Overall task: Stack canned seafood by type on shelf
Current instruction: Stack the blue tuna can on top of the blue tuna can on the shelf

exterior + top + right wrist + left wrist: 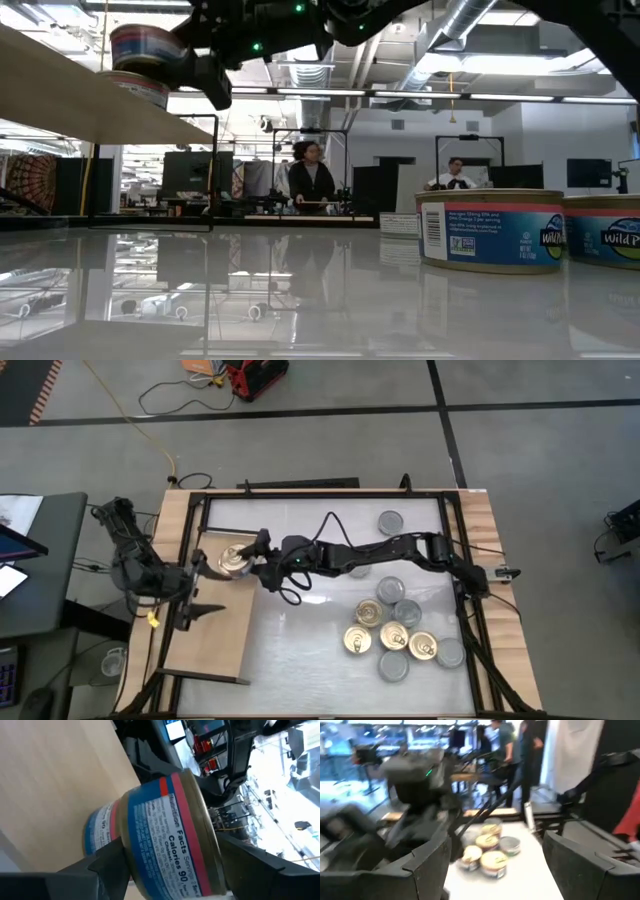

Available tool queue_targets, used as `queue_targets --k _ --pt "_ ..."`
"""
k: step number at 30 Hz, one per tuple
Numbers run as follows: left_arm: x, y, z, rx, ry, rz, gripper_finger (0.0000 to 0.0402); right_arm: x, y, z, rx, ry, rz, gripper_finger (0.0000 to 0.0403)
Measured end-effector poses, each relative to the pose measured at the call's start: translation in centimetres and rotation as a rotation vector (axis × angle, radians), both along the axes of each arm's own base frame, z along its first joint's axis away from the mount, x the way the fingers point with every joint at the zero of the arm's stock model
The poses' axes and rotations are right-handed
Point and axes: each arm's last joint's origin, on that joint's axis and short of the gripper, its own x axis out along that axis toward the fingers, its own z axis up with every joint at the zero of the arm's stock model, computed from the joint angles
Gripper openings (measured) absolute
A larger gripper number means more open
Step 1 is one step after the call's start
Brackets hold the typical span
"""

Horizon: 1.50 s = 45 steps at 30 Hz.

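The right gripper (252, 560) has its fingers around a gold-topped tin (235, 559) on the wooden shelf (215, 640) (another tin sits under it). The left gripper (196, 610) moves, open, nearby.

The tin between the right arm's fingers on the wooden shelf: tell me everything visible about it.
The tin is a small flat round can with a gold top and a blue label with red bands and white nutrition text. It sits on another similar tin, the pair standing on the light wooden shelf near its far end. The right end effector brackets it, one dark finger on each side; whether they press it cannot be told.
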Motion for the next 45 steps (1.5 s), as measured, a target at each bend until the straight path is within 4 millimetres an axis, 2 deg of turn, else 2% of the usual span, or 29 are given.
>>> queue_targets --k 5,11,17,29,35,40,45 --pt "0.0 0.2 -0.3 -0.033 0.026 0.06 0.03 0.0 0.4 0.0 -0.004 -0.005 -0.011 0.0311" --pt "0.0 0.5 -0.8 0.024 0.053 0.157 0.03 0.0 0.5 0.2 -0.011 -0.022 -0.076 0.0303" --pt "0.0 0.5 -0.9 0.037 0.064 0.164 0.03 0.0 0.8 0.3 0.028 -0.046 -0.085 0.0282" --pt "0.0 0.6 -1.5 0.026 0.099 0.167 0.03 0.0 0.7 0.1 0.163 -0.038 -0.056 0.0281" --pt "0.0 0.6 -1.5 0.029 0.1 0.167 0.03 0.0 1.9 0.0 0.127 -0.015 -0.022 0.0307" --pt "0.0 0.6 -1.5 0.027 0.1 0.166 0.03 0.2 1.1 1.7 0.18 0.039 -0.049 0.0339" --pt "0.0 0.6 -1.5 0.013 0.1 0.166 0.03 0.2 0.8 2.4 0.201 0.038 -0.058 0.0346"
